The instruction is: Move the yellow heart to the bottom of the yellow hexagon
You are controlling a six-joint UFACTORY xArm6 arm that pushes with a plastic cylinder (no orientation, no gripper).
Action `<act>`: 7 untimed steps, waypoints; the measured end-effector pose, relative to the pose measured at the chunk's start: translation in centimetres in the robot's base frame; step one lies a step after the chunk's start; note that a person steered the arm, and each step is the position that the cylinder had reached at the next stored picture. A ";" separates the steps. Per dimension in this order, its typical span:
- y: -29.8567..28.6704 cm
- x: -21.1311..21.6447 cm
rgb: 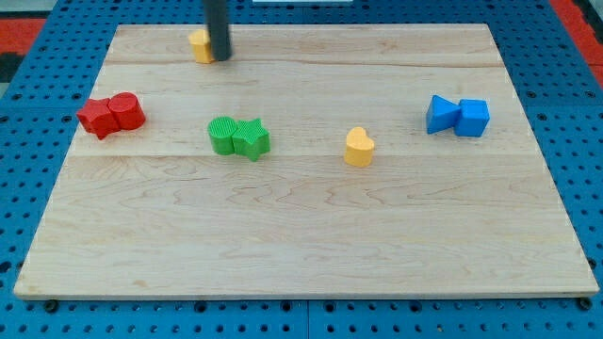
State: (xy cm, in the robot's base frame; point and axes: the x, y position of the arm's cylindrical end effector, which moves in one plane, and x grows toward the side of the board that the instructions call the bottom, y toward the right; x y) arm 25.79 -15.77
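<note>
Camera view. Wooden bench on a blue pegboard. No pincer on this arm; it ends in a dark rod, nothing held. Rod cut off by the view's top edge. My tip sits at the bench's top-left area, touching the right side of the yellow hexagon, which it partly hides; hexagon shape hard to confirm. Yellow heart lies well apart from the hexagon, toward the view's lower right. Below the hexagon: green pair, ridged cylinder touching green star. Left: two red blocks, touching, shapes unclear. Far right: two blue blocks, touching.
</note>
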 end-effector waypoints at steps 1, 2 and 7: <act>-5.1 -1.2; -0.7 -0.3; 33.1 17.9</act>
State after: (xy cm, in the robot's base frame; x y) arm 43.68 17.29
